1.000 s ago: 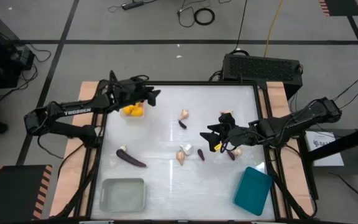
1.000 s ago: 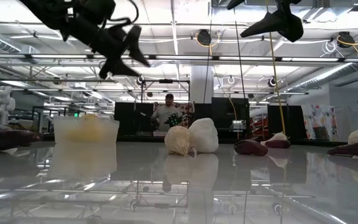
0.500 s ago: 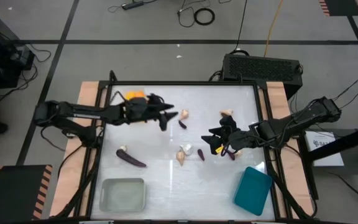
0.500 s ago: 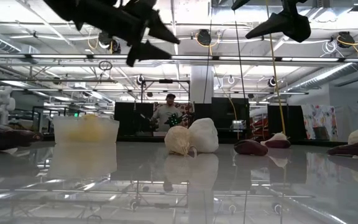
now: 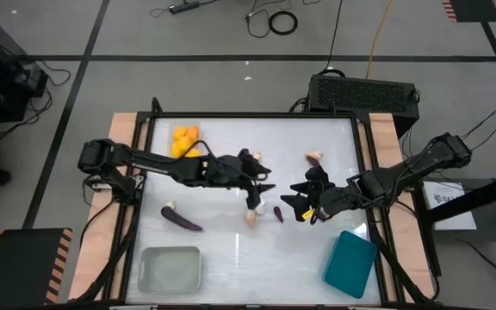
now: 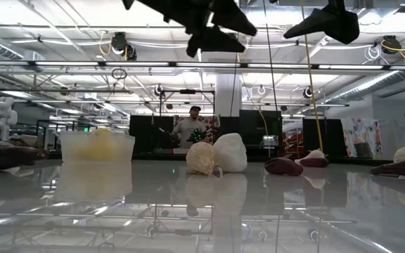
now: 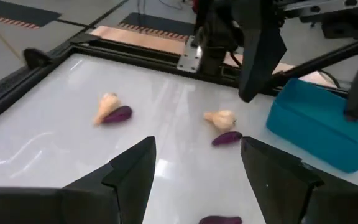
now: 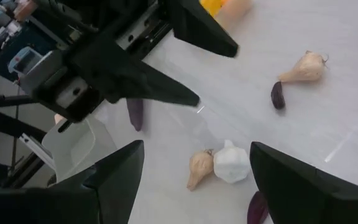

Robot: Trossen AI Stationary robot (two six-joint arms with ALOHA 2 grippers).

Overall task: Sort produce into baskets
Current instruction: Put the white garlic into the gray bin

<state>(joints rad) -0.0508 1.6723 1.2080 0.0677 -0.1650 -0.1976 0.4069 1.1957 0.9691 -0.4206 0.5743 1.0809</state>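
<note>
Both arms over mid-table produce

Left gripper (image 5: 263, 178) hangs empty, fingers apart, above two pale bulbs (image 5: 254, 209); right gripper (image 5: 298, 205) spread wide, empty, nearby.

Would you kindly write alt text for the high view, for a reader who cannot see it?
From above, the left gripper reaches open over mid-table near two pale bulbs, while the open right gripper hovers beside small eggplants. Yellow fruits fill a clear basket, a long eggplant lies loose, and the grey basket and teal basket sit empty.
</note>
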